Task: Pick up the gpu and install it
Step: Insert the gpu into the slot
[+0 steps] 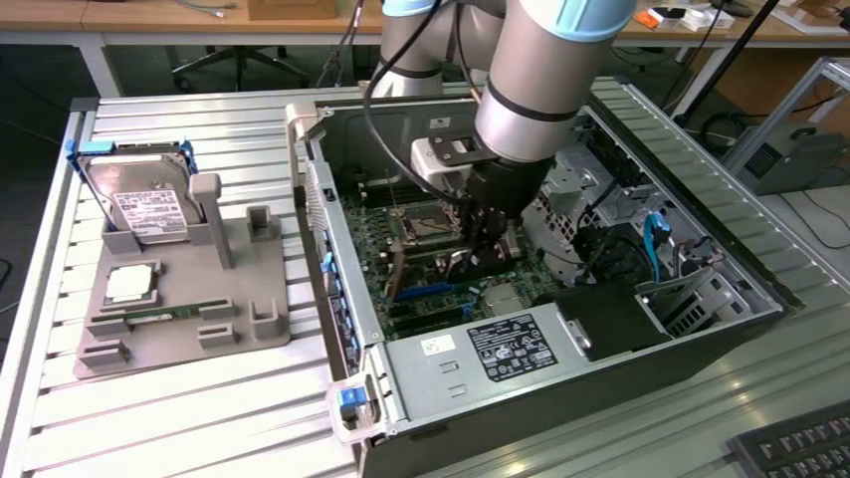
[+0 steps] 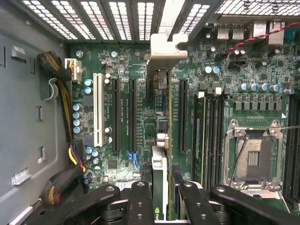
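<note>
Gripper (image 2: 159, 197) clamped on gpu (image 2: 159, 140) (edge-on), card's long axis along the motherboard (image 2: 122, 61) slots directly below.

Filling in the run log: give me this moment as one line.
end effector: shut on gpu | gpu: edge-on, upright over motherboard slots | location: inside open PC case | seated: cannot tell

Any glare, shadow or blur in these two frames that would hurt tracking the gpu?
Exterior view: even light, bright sheen on the slatted table; the arm shades the motherboard inside the case, where the gpu stands on edge. Wrist view: board sharp and evenly lit; the close fingers look soft, and the gpu is seen edge-on between them.
</note>
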`<state>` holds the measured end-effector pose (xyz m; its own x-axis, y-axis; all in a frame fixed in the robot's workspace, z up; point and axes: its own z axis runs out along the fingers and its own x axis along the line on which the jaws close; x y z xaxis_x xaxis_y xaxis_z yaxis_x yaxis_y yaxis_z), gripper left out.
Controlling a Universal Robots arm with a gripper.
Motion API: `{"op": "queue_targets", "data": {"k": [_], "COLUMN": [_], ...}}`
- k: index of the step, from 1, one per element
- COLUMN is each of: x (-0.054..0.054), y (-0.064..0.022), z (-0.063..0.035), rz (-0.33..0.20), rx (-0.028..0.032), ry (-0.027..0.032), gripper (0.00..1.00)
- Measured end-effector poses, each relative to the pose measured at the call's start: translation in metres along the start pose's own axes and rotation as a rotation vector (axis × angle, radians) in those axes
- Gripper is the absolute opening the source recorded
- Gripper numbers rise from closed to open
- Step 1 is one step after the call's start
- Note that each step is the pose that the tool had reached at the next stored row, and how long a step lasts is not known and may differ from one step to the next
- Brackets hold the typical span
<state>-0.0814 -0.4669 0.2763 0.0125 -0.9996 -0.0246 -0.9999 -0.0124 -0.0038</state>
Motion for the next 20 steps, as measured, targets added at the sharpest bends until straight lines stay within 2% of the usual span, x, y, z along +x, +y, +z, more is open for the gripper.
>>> {"op": "queue_targets", "data": {"k": [8,14,15,16,18,20], "x": [-0.005,-0.007,-0.007,-0.009,-0.011,-0.014], "y": [0.0086,0.0197,0.0212,0.0223,0.0234,0.0243], "z": [0.0001,0.0004,0.0006,0.0007,0.0008,0.0009], "rz": [0.000,0.000,0.000,0.000,0.000,0.000], "rx": [0.0001,0.0000,0.0000,-0.0001,-0.0002,-0.0002], "ry": [-0.0001,0.0010,0.0029,0.0080,0.0135,0.0215], "gripper": [0.27,0.27,0.27,0.27,0.27,0.27]}}
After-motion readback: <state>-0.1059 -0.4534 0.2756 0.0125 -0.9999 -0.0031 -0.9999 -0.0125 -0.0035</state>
